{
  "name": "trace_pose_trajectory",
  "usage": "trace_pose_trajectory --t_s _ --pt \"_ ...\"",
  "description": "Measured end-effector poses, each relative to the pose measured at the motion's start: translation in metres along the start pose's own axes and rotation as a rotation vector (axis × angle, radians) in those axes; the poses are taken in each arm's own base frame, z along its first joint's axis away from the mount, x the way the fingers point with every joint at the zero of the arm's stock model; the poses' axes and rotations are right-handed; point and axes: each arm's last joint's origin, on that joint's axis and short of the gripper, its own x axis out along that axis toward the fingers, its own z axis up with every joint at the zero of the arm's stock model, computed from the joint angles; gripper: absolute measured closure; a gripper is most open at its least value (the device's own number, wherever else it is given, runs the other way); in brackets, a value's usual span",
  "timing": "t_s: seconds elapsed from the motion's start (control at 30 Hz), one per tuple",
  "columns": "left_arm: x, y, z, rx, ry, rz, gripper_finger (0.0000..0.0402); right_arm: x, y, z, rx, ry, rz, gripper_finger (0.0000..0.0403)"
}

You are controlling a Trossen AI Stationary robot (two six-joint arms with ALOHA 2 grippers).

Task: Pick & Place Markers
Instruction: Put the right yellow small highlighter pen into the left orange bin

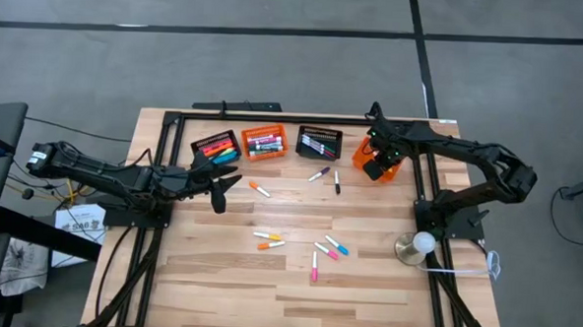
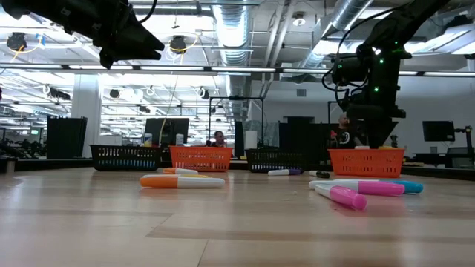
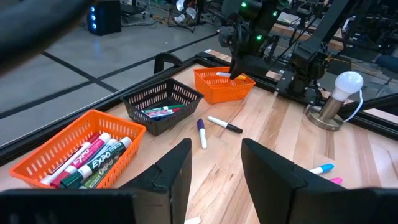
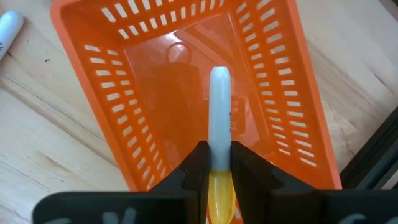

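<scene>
Several markers lie flat on the table: an orange-capped one [image 1: 262, 190], two more [image 1: 269, 240], a pink and blue cluster [image 1: 327, 252], and two near the baskets [image 1: 319, 173]. My right gripper [image 4: 219, 163] is over the right-hand orange basket [image 1: 382, 167] and is shut on a white marker [image 4: 219, 102]. My left gripper [image 3: 214, 168] is open and holds nothing. It hovers above the table's left half [image 1: 221, 188], near the filled baskets. My right gripper pinches the white marker by its yellow end [image 4: 219, 180] between the two fingers. It comes from above, pointing down into the orange basket [image 4: 186, 81]. The marker lies roughly level across the fingers, and its white end [image 4: 219, 78] sticks out from the fingertips over the basket's floor.
Three baskets with markers stand in a row at the far edge: black [image 1: 216, 145], orange [image 1: 264, 141], black [image 1: 319, 141]. A lamp base with a white bulb [image 1: 421, 243] sits by the right edge. Black frame rails [image 1: 274, 111] border the table. Bare wood lies toward the near edge.
</scene>
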Motion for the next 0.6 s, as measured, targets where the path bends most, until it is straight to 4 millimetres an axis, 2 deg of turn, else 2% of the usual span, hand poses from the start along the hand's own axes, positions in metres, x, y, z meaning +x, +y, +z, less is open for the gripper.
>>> trace_pose_trajectory --t_s 0.4,0.6 --pt "0.0000 0.0000 0.0001 0.000 0.000 0.000 0.0263 0.0000 0.0002 0.0000 -0.009 0.000 0.008 0.0348" --pt "0.0000 0.0000 0.0001 0.000 0.000 0.000 0.0263 0.0001 0.0004 0.0000 -0.008 0.001 0.013 0.0311"
